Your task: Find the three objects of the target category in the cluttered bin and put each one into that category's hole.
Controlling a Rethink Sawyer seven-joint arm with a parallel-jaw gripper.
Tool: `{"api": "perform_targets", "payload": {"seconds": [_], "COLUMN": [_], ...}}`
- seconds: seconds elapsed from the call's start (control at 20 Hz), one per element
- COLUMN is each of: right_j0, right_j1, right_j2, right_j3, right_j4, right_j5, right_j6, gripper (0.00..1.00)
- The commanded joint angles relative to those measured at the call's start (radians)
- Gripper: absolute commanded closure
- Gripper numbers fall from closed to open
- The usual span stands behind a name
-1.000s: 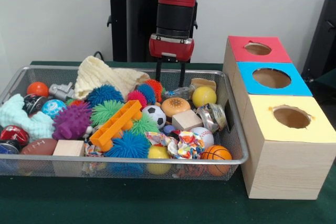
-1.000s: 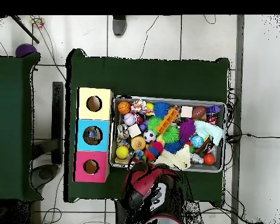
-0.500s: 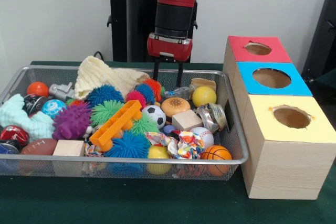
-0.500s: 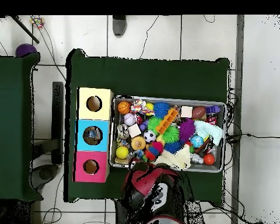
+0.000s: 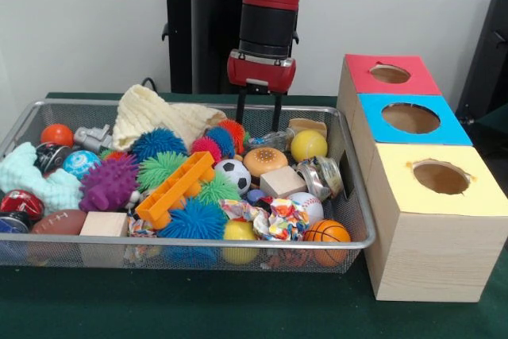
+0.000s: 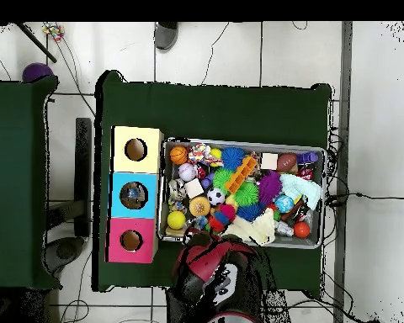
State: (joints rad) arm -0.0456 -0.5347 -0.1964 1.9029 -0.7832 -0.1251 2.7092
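Two fingers of the gripper (image 5: 259, 121) hung apart and empty over the far side of the bin (image 5: 359, 220), above the red spiky ball (image 5: 232, 134) and burger toy (image 5: 265, 161). Overhead, the arm (image 6: 215, 282) hid them, though that view showed something dark inside the blue box (image 6: 134, 195). Toys crowded the bin wall to wall, with the boxes just right of it.

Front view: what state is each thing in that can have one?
Robot's hand: open, empty, above the bin's far side.
Silver wire-mesh bin: full of toys.
Red-topped wooden box: hole unblocked.
Blue-topped wooden box: hole unblocked.
Yellow-topped wooden box: hole unblocked.
Cream knitted cloth: crumpled.
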Motion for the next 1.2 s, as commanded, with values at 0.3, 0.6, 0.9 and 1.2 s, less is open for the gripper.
{"api": "perform_targets", "payload": {"seconds": [0.3,0.6,0.9,1.2], "right_j0": [0.018,-0.021,-0.078,-0.172], "right_j1": [0.0,0.07,0.137,0.177], "right_j2": [0.123,0.096,0.003,0.015], "right_j3": [-0.088,-0.134,-0.198,-0.25], "right_j4": [0.162,0.287,0.373,0.377], "right_j5": [0.099,0.072,0.038,0.004], "right_j6": [0.075,0.112,0.098,0.048], "gripper": [0.0,0.0,0.0,0.0]}}
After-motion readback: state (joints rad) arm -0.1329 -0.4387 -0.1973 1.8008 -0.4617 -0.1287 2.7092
